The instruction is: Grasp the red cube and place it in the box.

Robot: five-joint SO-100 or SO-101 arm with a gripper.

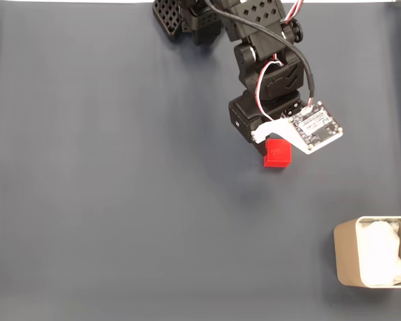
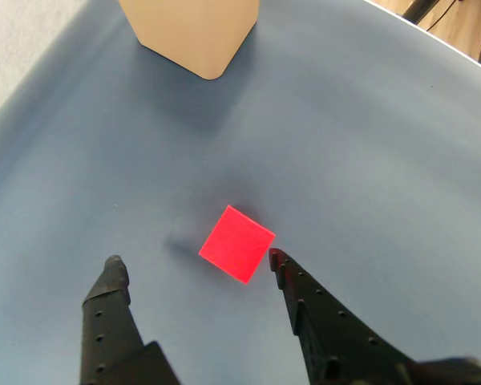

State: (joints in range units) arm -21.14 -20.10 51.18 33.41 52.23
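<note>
Fixed view: arm comes in from 12 o'clock, bent down over the grey table (image 1: 120, 200), wrist w/ small circuit board (image 1: 315, 128) hanging above the red cube (image 1: 278, 154). Cube near centre, partly under the board. Box (image 1: 346, 257) well apart at 4 o'clock, white lining (image 1: 381, 254) inside. Nothing between them.

Wrist view: gripper (image 2: 195, 263) fingers spread apart, empty. Cube (image 2: 236, 244) between tips, just beside the right-hand finger (image 2: 305, 297); contact unclear. Box (image 2: 194, 32) at 12 o'clock.
</note>
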